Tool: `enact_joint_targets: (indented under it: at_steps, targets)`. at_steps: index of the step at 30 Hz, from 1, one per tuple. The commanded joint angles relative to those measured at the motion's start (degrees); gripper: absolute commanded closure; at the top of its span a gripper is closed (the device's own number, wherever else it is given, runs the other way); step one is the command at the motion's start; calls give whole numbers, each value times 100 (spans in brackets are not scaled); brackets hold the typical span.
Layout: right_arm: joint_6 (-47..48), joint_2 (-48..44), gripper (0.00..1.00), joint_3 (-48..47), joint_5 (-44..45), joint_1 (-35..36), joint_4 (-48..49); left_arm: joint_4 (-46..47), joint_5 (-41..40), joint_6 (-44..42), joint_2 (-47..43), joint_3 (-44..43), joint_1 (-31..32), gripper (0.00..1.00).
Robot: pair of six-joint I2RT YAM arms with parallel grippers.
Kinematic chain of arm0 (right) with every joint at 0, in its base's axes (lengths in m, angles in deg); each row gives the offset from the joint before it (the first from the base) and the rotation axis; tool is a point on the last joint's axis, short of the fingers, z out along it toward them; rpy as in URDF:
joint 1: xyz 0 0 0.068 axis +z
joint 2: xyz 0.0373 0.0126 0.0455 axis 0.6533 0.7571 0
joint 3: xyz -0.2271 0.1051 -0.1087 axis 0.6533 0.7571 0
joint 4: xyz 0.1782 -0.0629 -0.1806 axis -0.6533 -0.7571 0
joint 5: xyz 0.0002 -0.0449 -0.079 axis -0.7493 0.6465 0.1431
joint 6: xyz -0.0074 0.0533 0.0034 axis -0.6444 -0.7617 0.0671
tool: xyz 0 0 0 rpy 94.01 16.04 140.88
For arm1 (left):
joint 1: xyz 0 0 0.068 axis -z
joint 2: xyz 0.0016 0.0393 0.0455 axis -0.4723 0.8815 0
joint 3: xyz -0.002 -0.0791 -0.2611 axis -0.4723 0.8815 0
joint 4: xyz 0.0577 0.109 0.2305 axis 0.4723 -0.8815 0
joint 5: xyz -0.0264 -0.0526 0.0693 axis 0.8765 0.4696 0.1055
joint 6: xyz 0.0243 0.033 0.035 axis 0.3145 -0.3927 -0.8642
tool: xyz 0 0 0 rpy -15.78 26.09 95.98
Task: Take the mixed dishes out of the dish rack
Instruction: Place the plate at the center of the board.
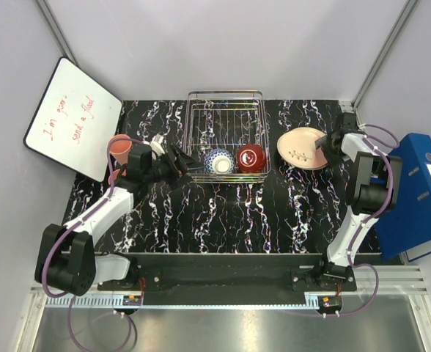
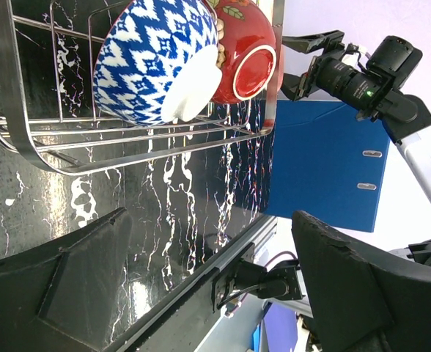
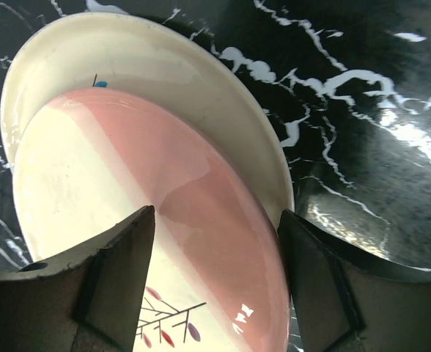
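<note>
- The pink-edged plate (image 3: pixel 164 191) lies right under my right gripper (image 3: pixel 217 216). It rests on top of a second cream plate (image 3: pixel 127 44), whose rim shows past it on the far side.
- My right fingers stand apart on either side of the pink band and pinch nothing.
- That stack sits on the black marbled table (image 1: pixel 223 213), just to the right of the wire rack (image 1: pixel 225 93) and apart from it.
- In the rack, the blue-and-white bowl (image 2: pixel 149 59) and the red bowl (image 2: pixel 248 62) touch side by side against the near wall, with their feet turned toward my left gripper (image 1: pixel 185 163).
- My left gripper is spread wide and empty, at the rack's near left corner, just short of the blue-and-white bowl.
- A pink cup (image 1: pixel 120 149) stands on the table behind my left wrist, near the whiteboard (image 1: pixel 72 117).
- The back of the rack is bare wire.
- The broad table between the rack and my bases is free.
- On the right, the blue binder (image 1: pixel 413 194) stands past the table's edge, close behind my right arm.
</note>
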Motion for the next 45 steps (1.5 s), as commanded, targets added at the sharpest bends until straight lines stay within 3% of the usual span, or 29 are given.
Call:
enact_joint_targets:
  at_steps: [1, 3, 6, 7, 9, 10, 17, 22, 32, 37, 40, 44, 45]
  targets:
    - [324, 76, 24, -249, 754, -51, -605, 242, 117, -25, -110, 45, 27, 7]
    - [429, 163, 27, -284, 701, -51, -623, 242, 126, -25, -93, 72, 27, 7]
    - [456, 260, 51, -267, 595, -59, -623, 260, 135, -16, -67, 81, 27, 7]
    - [448, 269, 70, -258, 560, -59, -614, 251, 135, -8, -66, 81, 27, 7]
    - [404, 304, 79, -240, 534, -51, -605, 251, 126, -8, -84, 63, 36, 7]
    - [395, 313, 80, -240, 534, -59, -605, 260, 117, -8, -110, 54, 36, 7]
    - [448, 226, 50, -205, 621, -59, -570, 260, 117, -8, -49, 28, 53, 8]
    - [307, -590, 29, 312, 867, -51, 130, 260, 100, -25, -75, 37, 80, 8]
    - [237, -1268, 20, -12, 780, -51, 28, 286, 82, -8, -128, -16, 185, 8]
    - [79, -1707, 20, 442, 596, -51, -227, 234, 73, -43, -233, -34, 194, 8]
    - [-18, -2225, 35, 1337, 148, -42, 184, 225, 64, -78, -251, -42, 212, 8]
    - [-106, -3418, 70, 2474, -21, 238, 1020, 181, -41, -201, -347, -42, 256, 9]
    - [-63, -3596, 73, 2545, 76, 587, 1038, 155, -93, -245, -391, -42, 264, 9]
